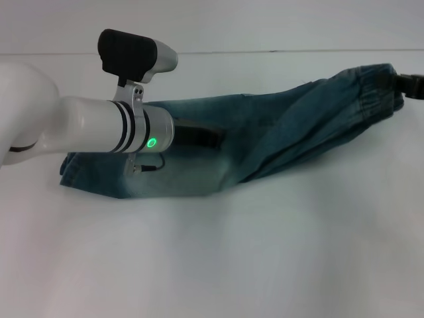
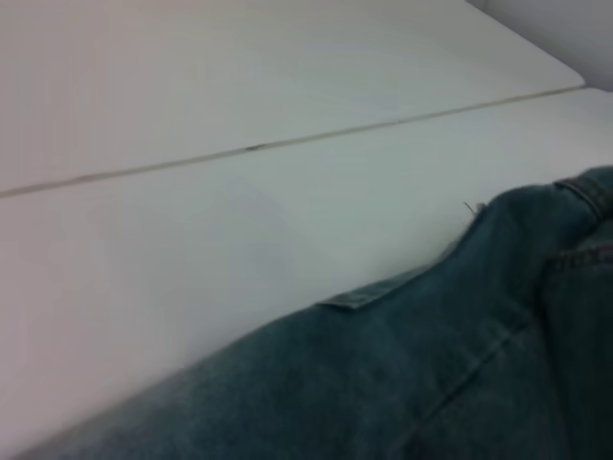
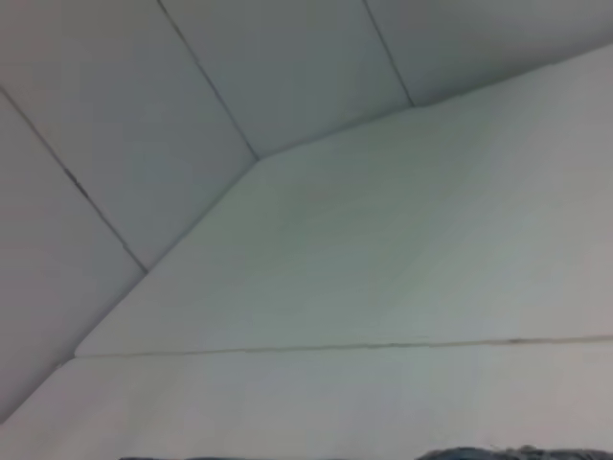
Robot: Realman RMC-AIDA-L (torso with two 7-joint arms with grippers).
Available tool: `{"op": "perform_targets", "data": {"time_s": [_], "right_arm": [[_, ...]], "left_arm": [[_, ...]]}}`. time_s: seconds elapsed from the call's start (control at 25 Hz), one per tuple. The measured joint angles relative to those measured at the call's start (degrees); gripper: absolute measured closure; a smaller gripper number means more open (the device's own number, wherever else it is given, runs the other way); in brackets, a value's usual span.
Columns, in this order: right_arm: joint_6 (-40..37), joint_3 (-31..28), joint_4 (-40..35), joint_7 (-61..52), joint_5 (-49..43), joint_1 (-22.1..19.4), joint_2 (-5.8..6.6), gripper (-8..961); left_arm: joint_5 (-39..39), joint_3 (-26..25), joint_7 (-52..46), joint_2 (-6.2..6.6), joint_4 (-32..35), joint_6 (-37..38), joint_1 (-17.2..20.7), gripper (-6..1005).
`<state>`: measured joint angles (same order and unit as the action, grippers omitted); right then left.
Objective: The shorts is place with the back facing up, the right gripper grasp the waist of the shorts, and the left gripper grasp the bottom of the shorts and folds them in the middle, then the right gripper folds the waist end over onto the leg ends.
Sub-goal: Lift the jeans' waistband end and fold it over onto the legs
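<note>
Left end effector (image 1: 199, 137), black claw on a silver green-lit wrist, low over the folded denim near the middle of the frame; finger spread hidden, cannot tell. Right end effector (image 1: 412, 86), black, at 2 o'clock by the frame edge, meeting the gathered elastic waistband; most likely gripping it. One pair of faded blue-green denim shorts (image 1: 278, 139), lying across the white counter (image 1: 212, 265), waist end lifted. Two end effectors counted.

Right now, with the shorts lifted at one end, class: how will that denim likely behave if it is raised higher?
The shorts will probably stay floppy: the span sags between the waist end by the right gripper and the flat part under the left gripper. They look fairly heavy for cloth, so the low end may drag across the table.
</note>
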<state>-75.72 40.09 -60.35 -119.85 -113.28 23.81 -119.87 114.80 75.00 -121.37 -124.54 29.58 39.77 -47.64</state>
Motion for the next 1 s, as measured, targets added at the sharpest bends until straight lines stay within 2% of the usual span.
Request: {"op": "perform_targets", "data": {"time_s": [0.32, 0.48, 0.68, 1.0], "right_arm": [[-0.1, 2.0, -4.7, -2.5, 0.1, 0.9, -0.01, 903], [-0.2, 2.6, -6.0, -3.3, 0.1, 1.3, -0.01, 902], [-0.3, 3.4, -7.7, -4.3, 0.2, 2.2, -0.01, 903], [-0.3, 5.5, -9.8, -5.9, -0.2, 4.1, 0.14, 904]], "left_arm": [[-1.1, 2.2, 0.0, -0.10, -0.1, 0.4, -0.2, 990], [-2.4, 3.3, 0.0, -0.09, -0.2, 0.2, -0.4, 990], [-5.5, 7.7, 0.0, -0.09, -0.3, 0.3, -1.0, 989], [-9.5, 11.9, 0.3, -0.09, -0.3, 1.4, -1.0, 988]]}}
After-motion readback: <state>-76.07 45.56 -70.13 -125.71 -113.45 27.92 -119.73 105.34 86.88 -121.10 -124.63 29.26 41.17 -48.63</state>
